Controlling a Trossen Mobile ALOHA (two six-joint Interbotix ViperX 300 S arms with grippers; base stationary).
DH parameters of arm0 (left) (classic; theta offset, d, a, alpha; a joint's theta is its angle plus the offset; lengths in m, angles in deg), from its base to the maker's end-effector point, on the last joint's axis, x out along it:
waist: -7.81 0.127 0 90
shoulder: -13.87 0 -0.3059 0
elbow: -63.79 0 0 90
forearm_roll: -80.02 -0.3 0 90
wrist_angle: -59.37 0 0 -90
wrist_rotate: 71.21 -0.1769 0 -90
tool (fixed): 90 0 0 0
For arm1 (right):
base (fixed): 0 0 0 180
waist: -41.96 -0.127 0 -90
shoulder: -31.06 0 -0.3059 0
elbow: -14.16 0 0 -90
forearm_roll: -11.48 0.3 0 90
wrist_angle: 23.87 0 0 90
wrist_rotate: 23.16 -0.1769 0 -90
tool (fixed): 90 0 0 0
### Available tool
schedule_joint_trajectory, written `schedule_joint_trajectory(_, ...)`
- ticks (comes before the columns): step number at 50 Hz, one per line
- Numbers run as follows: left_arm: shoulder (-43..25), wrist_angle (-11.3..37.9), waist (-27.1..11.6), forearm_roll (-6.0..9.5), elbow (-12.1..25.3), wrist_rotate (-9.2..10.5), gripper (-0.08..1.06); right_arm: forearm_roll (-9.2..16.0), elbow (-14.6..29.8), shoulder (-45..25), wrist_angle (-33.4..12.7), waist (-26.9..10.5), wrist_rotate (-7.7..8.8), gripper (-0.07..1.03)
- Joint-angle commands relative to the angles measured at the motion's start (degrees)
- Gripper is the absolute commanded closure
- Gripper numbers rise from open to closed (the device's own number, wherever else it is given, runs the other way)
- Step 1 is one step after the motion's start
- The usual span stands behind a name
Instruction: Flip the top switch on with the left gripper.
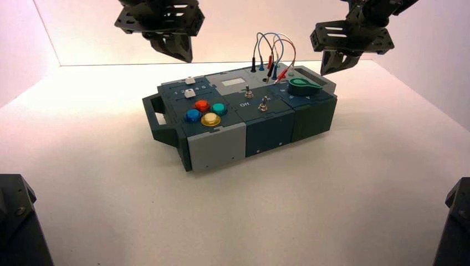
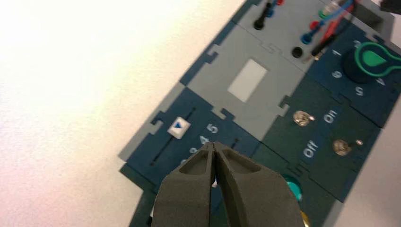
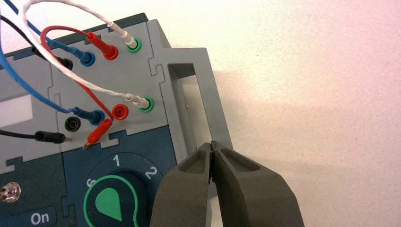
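The top switch [image 1: 249, 93] is a small silver toggle on the dark green panel in the middle of the box, with a second toggle [image 1: 264, 104] closer to the front. In the left wrist view the top switch [image 2: 301, 118] stands beside the white words "On" and "Off", near the grey display window [image 2: 247, 80]. My left gripper [image 1: 185, 57] hangs shut and empty, high above the box's back left. Its fingertips [image 2: 210, 147] are over the numbered blue slider panel, well short of the switch. My right gripper [image 1: 327, 71] hovers shut over the grey handle [image 3: 215, 109] at the box's right end.
Two white sliders [image 1: 190, 80] and red [image 1: 202, 105], green [image 1: 219, 108], blue [image 1: 192, 115] and yellow [image 1: 210, 119] buttons fill the box's left part. A green knob [image 1: 302, 86] and looping wires [image 1: 271, 52] stand to the right of the switches.
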Motion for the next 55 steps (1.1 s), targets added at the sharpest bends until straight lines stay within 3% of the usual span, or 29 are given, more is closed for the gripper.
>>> schedule_joint_trajectory(1,-0.4,1.6,-1.5,-0.09,2.9,-0.26,1.01,-0.1,1.6,0.3,0.2,-0.3,0.09,0.99)
schedule_joint_trajectory(11,-3.8,5.6,-3.5,0.18,5.4,-0.26,1.01,-0.2,1.7,0.0,0.0,-0.3,0.18,0.99)
schedule_joint_trajectory(33,-5.4,9.5,-7.9,1.05,9.8,0.26,1.01,-0.7,1.5,0.3,0.0,-0.3,0.18,0.99)
schedule_joint_trajectory(55,-8.3,11.7,-11.5,2.37,10.9,1.76,1.01,-0.7,1.6,-0.3,0.0,-0.3,0.18,0.99)
